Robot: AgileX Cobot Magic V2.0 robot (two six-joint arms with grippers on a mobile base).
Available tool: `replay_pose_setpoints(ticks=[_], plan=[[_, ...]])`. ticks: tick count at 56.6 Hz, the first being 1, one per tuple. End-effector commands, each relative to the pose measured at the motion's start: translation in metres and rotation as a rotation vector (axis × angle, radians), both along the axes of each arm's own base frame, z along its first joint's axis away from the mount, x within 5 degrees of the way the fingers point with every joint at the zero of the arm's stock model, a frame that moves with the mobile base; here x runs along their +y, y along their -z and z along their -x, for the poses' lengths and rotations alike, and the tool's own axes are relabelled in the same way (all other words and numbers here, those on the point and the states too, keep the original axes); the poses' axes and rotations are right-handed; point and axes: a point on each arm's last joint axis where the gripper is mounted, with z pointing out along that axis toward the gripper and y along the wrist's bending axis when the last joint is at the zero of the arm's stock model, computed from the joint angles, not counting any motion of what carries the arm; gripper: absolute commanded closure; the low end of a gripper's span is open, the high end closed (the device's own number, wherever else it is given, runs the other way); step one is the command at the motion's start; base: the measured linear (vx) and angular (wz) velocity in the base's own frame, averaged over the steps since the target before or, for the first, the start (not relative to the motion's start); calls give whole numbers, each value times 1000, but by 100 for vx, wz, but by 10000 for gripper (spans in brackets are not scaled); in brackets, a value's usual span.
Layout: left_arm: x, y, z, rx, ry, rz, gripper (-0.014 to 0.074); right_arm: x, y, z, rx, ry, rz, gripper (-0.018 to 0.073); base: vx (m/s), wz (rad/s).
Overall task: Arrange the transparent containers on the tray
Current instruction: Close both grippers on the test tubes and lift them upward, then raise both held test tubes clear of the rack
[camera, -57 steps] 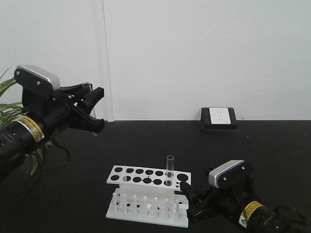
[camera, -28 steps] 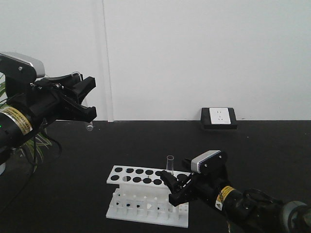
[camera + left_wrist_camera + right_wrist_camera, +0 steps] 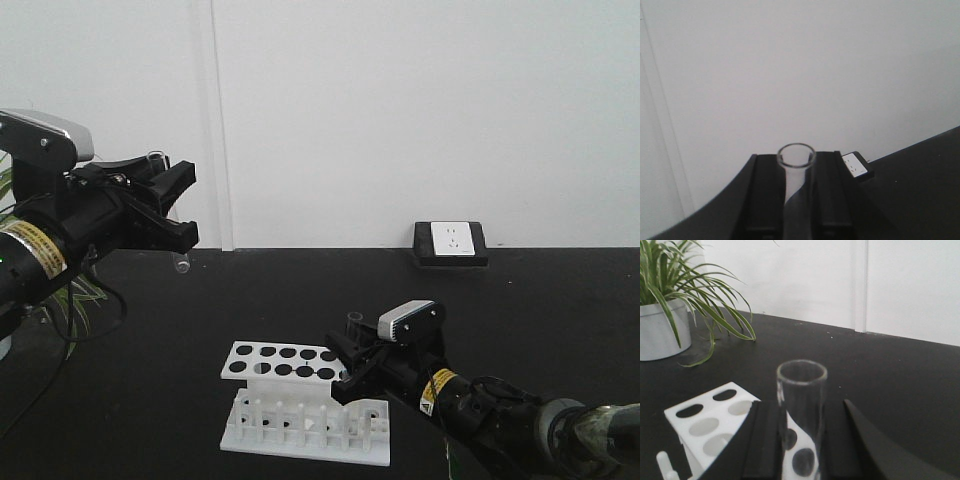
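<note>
Surface: black table [image 3: 560, 300] before a white wall [image 3: 400, 100]; the yellow tray is not in view.
Change: right gripper [image 3: 341, 368] has reached the second clear glass test tube [image 3: 801, 400] in the white plastic rack with round holes [image 3: 285, 362].
Right grip: fingers pressed on both its sides.
Left arm: raised high, left gripper [image 3: 185, 205] clenched on one long clear glass test tube [image 3: 796, 170].
Meaning: both tubes seem ready to carry.

The rack [image 3: 300, 405] stands on the table [image 3: 560, 300], socket box [image 3: 450, 243] behind, plant [image 3: 690, 295] left.

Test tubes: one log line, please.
left gripper: holds first test tube aloft | right gripper: around second test tube at rack, grip unclear | tray: unseen
</note>
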Motion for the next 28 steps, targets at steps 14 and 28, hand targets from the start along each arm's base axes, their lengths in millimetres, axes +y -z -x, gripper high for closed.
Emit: replay_pose_setpoints(ticks=[14,28], plan=[[2,-25,11,-53,-2,37,603,-2,-107,17,-230,-49,-87,572,0,0],[3,-21,12,4,-28,-22,603,-19,-198,55,-322,25,-62,572,0,0]])
